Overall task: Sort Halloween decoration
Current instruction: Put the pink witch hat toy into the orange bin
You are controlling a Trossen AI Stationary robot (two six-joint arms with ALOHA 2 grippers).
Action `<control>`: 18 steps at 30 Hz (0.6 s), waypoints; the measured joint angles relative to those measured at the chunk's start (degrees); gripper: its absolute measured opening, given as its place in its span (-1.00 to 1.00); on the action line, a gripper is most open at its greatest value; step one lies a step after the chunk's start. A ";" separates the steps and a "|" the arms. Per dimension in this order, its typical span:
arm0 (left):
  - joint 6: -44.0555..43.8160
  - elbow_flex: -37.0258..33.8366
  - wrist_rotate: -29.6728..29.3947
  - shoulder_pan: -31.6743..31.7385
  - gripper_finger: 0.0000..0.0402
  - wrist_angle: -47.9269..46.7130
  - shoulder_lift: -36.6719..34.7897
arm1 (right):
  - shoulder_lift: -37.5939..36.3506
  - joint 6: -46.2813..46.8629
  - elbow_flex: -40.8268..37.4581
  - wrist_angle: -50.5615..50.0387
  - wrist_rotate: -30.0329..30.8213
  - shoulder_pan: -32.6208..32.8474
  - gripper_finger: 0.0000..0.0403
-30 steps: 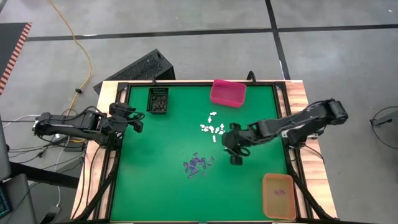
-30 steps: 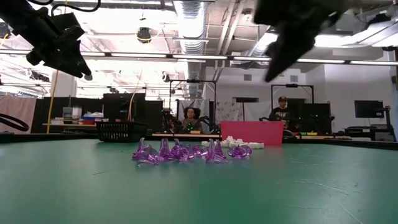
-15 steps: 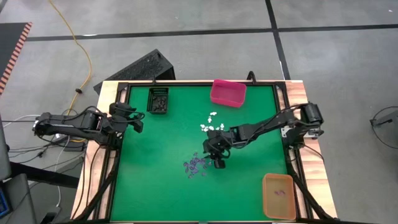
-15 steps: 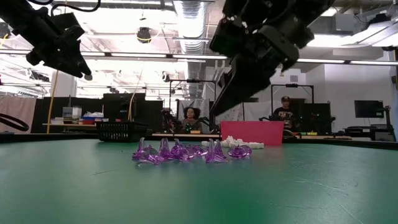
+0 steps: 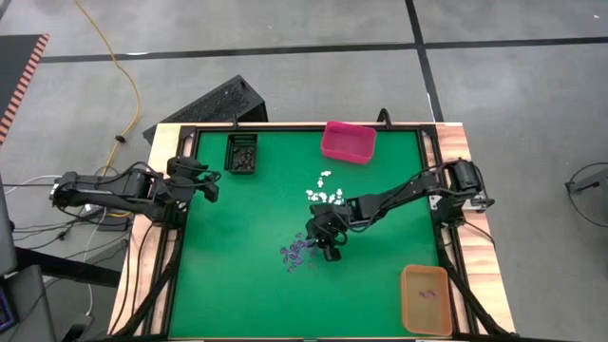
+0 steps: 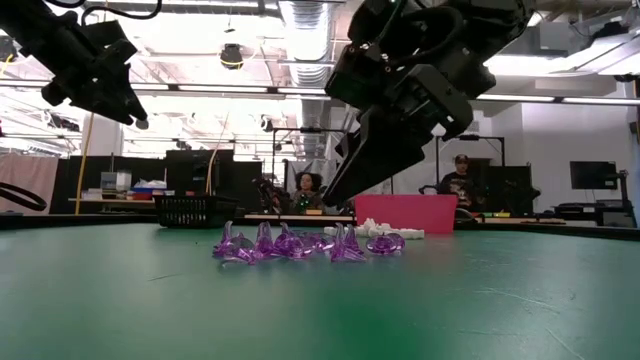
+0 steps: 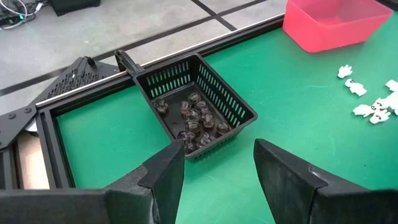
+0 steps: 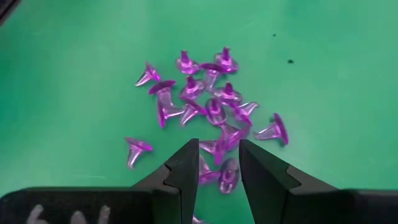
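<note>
The Halloween decoration lies in groups on the green table. A pile of purple trinkets (image 5: 300, 253) (image 8: 205, 99) lies at the middle, and white ones (image 5: 325, 195) lie just beyond it. Black ones (image 7: 196, 118) lie in the black bin (image 5: 241, 152). My right gripper (image 8: 217, 152) (image 5: 326, 247) hangs open, slanting down, just above the pile's right side, touching nothing; in the low view its fingertips (image 6: 338, 195) stand clear above the trinkets (image 6: 290, 243). My left gripper (image 7: 217, 168) (image 5: 204, 185) waits open, raised at the table's left edge.
A pink bin (image 5: 349, 141) stands at the far edge. An orange bin (image 5: 425, 297) with a few purple pieces sits at the near right corner. Open green surface lies left of and in front of the purple pile. People sit in the room beyond the table.
My right gripper has swung toward the table's left and come down, tipping further downward, from beside the white trinkets to just above the purple pile. Most of that move came early; it has since nearly stopped. The gap between its fingers looks unchanged. No trinket has moved.
</note>
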 joint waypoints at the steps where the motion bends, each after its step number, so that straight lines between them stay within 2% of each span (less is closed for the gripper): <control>1: 0.01 0.00 0.00 0.02 -0.09 0.00 0.00 | 0.00 0.00 0.00 -0.23 0.01 -0.11 -0.29; 18: 0.59 0.00 -0.02 0.00 -0.09 -0.20 0.01 | 0.05 -1.28 -1.16 -1.04 1.98 -0.33 -0.29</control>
